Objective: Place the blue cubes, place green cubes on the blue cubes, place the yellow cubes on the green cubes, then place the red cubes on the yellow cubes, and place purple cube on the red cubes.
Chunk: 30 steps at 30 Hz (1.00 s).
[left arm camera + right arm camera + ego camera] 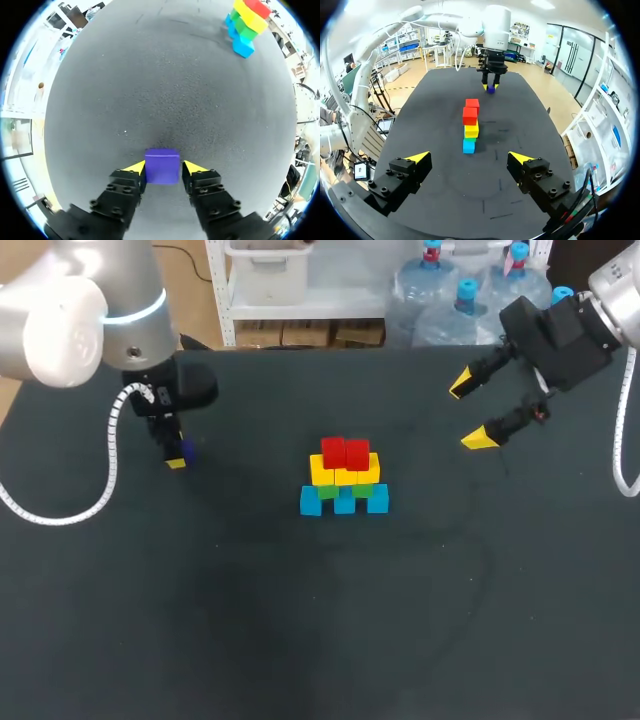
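Near the middle of the dark table, a tiered pile of cubes is being shown. Three blue cubes are being used as the bottom row, side by side with small gaps. Two green cubes are being carried on them, the yellow cubes are being borne in a row upon the green, and two red cubes are being supported side by side, touching, on top. Well apart from the pile, toward the left side of the table, the purple cube is being gripped by the left gripper, whose two yellow-tipped fingers are being pressed against its opposite faces and pointed down at the table. Whether the cube is being rested on the surface or being held just above it cannot be told. On the right side, the right gripper is being held above the table, well clear of the pile, its fingers being held wide apart with nothing between them. In the right wrist view the pile is being framed ahead of the spread tips, with the left gripper and purple cube beyond it.
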Available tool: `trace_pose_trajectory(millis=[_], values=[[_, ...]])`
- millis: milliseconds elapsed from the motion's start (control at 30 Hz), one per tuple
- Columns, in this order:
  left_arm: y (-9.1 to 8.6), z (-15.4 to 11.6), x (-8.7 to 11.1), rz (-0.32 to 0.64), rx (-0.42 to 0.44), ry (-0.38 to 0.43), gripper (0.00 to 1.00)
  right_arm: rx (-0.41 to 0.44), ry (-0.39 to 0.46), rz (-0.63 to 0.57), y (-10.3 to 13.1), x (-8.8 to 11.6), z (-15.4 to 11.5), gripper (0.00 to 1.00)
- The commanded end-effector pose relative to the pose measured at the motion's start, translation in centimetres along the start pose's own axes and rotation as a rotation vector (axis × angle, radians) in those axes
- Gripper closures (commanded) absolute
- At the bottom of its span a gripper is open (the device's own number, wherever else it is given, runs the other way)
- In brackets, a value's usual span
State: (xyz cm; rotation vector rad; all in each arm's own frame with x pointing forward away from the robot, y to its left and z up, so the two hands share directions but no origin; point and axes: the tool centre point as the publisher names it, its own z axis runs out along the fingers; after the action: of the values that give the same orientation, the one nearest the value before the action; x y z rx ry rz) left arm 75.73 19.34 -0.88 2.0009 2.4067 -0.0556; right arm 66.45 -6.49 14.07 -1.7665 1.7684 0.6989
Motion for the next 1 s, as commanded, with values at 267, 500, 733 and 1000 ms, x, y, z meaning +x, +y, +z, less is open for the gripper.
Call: trace_pose_trajectory(millis=[267, 500, 733, 1000], values=[[-0.2, -0.1, -0.6, 0.018, 0.003, -0.005, 1.0, 0.002, 0.0, 0.0, 0.1, 0.0, 0.0, 0.0], [-1.2, -3.1, -2.6, -0.006, -0.038, -0.016, 1.0, 0.002, 0.0, 0.0, 0.1, 0.0, 0.0, 0.0], [-2.8, -7.0, -5.5, -0.018, -0.062, 0.026, 1.0, 0.002, 0.0, 0.0, 0.1, 0.0, 0.0, 0.0], [-4.3, -11.2, -8.3, -0.017, -0.098, -0.017, 1.0, 0.002, 0.0, 0.0, 0.1, 0.0, 0.0, 0.0]])
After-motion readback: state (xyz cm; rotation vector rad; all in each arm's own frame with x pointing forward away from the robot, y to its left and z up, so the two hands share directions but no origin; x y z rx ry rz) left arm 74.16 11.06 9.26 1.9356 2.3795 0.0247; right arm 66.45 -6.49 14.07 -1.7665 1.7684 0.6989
